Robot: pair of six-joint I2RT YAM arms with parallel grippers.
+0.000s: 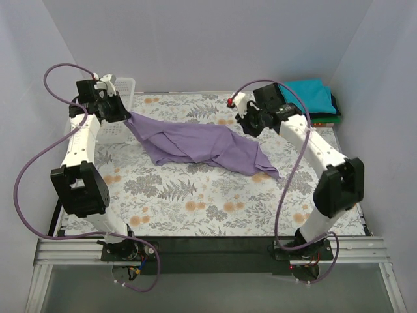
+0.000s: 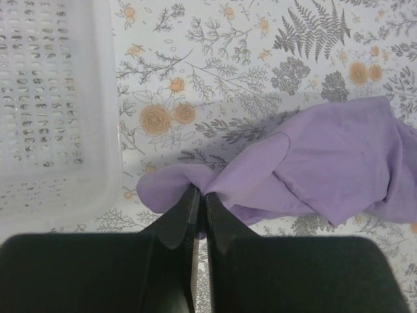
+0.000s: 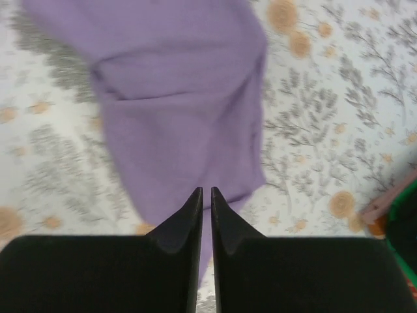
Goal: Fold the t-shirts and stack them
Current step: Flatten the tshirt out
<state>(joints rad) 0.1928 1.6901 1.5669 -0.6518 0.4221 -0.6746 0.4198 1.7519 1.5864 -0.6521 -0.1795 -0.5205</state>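
Lying crumpled across the far middle of the counter: one lavender-purple t-shirt, unfolded, running from just beside the white mesh basket at far left to a loose tail right of centre. Covering the counter: a floral-patterned cloth. Clenching on the shirt's left corner: the left jaws, at the end of the left arm; in the left wrist view the black fingers are pinching a fold of the purple cloth at their tips, with the basket wall just to the left. Hanging over the shirt's right part: the right jaws, on the right arm; in the right wrist view, which is blurred, the fingers are standing pressed almost together with only a thin slit between them, above the purple cloth, and whether they are catching any of it cannot be told. Sitting at the far right corner, well apart from the purple shirt: a stack of folded shirts, a teal one on top, a dark green edge and an orange-red edge showing beneath.
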